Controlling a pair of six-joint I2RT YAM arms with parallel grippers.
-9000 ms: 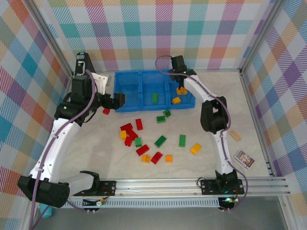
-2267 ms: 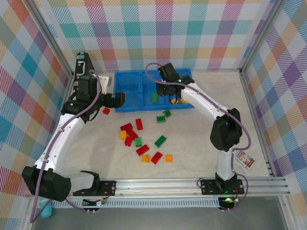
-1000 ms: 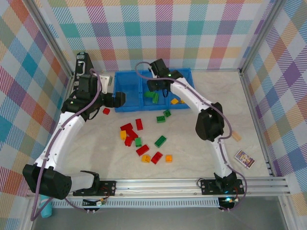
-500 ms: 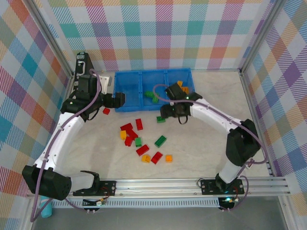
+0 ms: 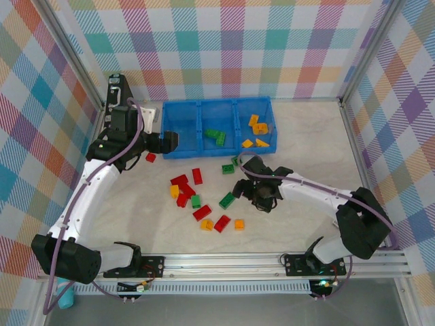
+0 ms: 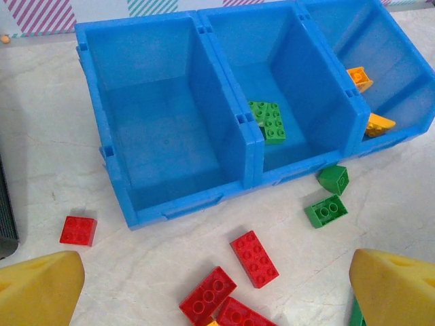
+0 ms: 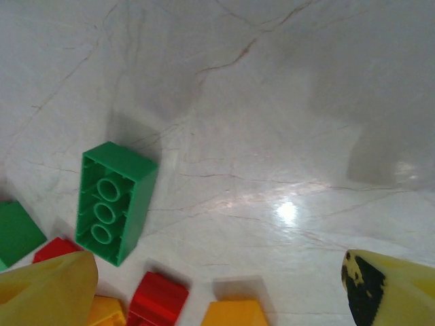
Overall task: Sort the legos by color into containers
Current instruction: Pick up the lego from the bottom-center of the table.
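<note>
The three-part blue bin tray [image 5: 182, 151] stands at the back. Its left bin [image 6: 163, 129] is empty, the middle one holds green legos [image 5: 216, 136] [image 6: 268, 119], and the right one holds orange legos [image 5: 257, 129] [image 6: 360, 78]. Loose red, green and orange legos lie in front, among them a red brick [image 6: 254, 254] and an upturned green brick [image 7: 112, 200] [image 5: 227, 200]. My left gripper [image 5: 166, 141] [image 6: 217, 299] hovers open by the tray's front left corner. My right gripper [image 5: 258, 197] [image 7: 221, 292] hangs open and empty, low over the table just right of the green brick.
A lone red brick [image 5: 150, 157] [image 6: 77, 230] lies left of the tray. Two green pieces [image 6: 327, 210] [image 5: 232, 165] sit just in front of the tray. A black case [image 5: 117, 88] stands at the back left. Metal frame rails border the table.
My right gripper left the middle bin, where a green brick now lies, and swung down toward me to the loose pile. The left arm has stayed still.
</note>
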